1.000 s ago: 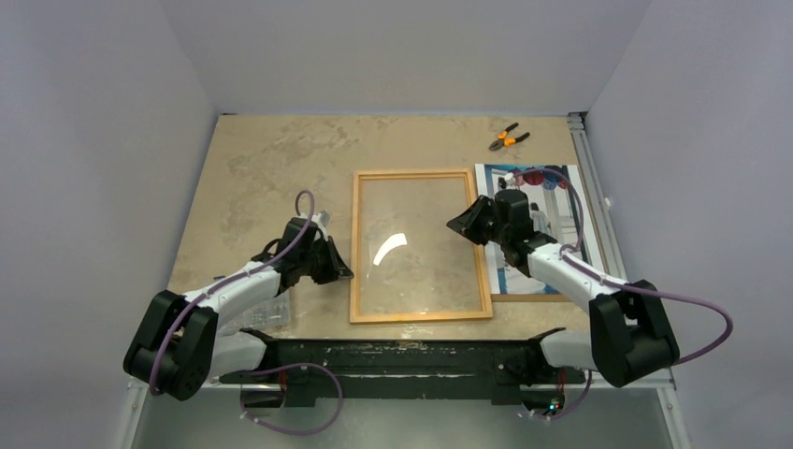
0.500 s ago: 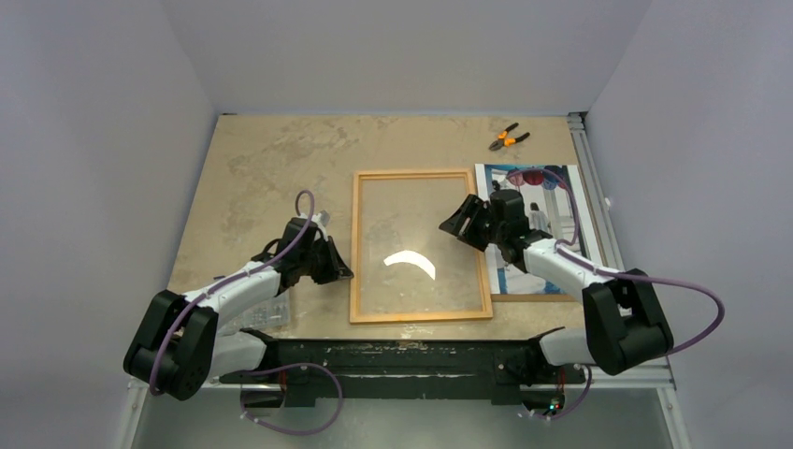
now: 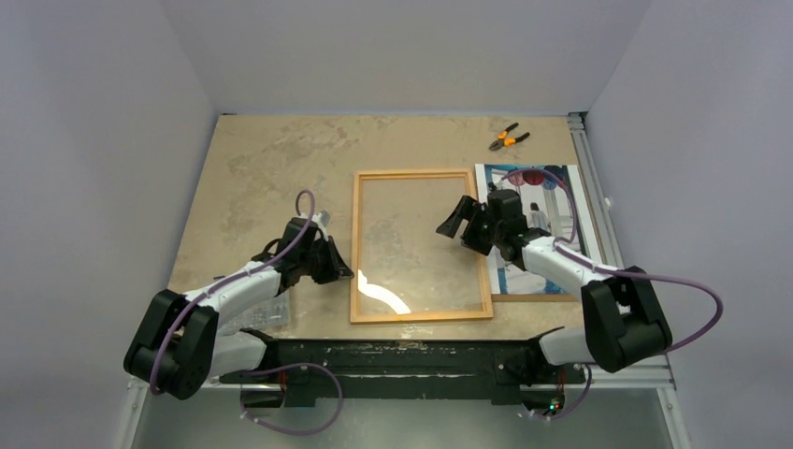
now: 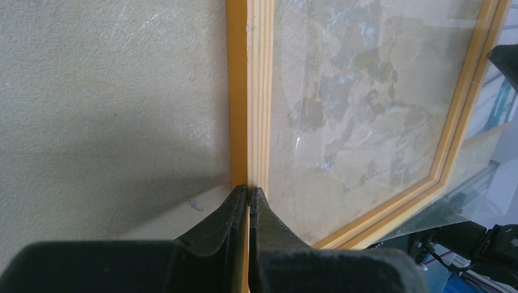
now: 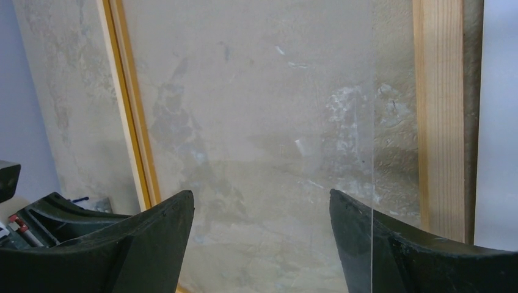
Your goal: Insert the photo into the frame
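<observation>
The frame (image 3: 355,245) lies flat mid-table, pale wood side up, with a clear pane (image 3: 411,243) over it showing glare near the front left. My left gripper (image 3: 344,271) is shut, its tips (image 4: 248,189) resting on the frame's left rail (image 4: 247,91). Over the frame's right part my right gripper (image 3: 455,224) is open with nothing between its fingers (image 5: 261,195). The pane's thin edge (image 5: 372,122) crosses the right finger in the right wrist view. The photo (image 3: 561,210) lies right of the frame, partly under the right arm.
Orange-handled pliers (image 3: 508,138) lie at the back right. A brown board edge (image 3: 533,296) shows under the photo's near end. A clear plastic piece (image 3: 252,313) sits under the left arm. A metal rail (image 3: 598,206) runs along the table's right edge.
My right gripper has opened and come down slightly over the frame. The glare on the pane slid from the middle to the near left corner. The left arm has not moved.
</observation>
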Controlling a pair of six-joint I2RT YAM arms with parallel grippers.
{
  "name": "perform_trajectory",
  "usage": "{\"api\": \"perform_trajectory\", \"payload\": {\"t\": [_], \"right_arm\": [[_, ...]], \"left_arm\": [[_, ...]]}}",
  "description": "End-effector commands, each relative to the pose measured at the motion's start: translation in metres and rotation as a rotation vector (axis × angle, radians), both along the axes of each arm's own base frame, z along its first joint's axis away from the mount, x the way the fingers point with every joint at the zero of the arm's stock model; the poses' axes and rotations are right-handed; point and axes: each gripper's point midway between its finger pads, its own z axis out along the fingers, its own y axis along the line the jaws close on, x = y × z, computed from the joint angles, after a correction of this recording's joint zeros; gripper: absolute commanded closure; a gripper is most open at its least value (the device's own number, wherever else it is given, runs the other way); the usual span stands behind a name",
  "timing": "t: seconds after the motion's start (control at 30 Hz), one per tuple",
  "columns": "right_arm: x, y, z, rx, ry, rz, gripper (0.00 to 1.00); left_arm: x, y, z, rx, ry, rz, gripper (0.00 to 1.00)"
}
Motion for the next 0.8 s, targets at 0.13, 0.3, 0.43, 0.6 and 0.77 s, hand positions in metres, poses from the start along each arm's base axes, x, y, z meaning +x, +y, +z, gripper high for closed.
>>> {"api": "perform_trajectory", "payload": {"t": [0.13, 0.3, 0.43, 0.6, 0.77], "right_arm": [[0.009, -0.001, 0.003, -0.062, -0.019, 0.022, 0.17], [0.008, -0.008, -0.002, -0.106, -0.005, 0.015, 0.17], [0.007, -0.014, -0.005, -0.143, 0.004, 0.007, 0.16], [0.007, -0.02, -0.006, -0.183, 0.007, -0.001, 0.16], [0.007, -0.024, -0.006, -0.207, 0.009, -0.009, 0.16]], "left_arm": [[-0.013, 0.014, -0.025, 0.087, 0.059, -0.005, 1.0], [-0.014, 0.014, -0.025, 0.087, 0.06, -0.006, 1.0], [-0.014, 0.015, -0.025, 0.088, 0.061, -0.005, 1.0], [-0.013, 0.014, -0.025, 0.089, 0.061, -0.006, 1.0], [-0.013, 0.014, -0.025, 0.088, 0.062, -0.006, 1.0]]}}
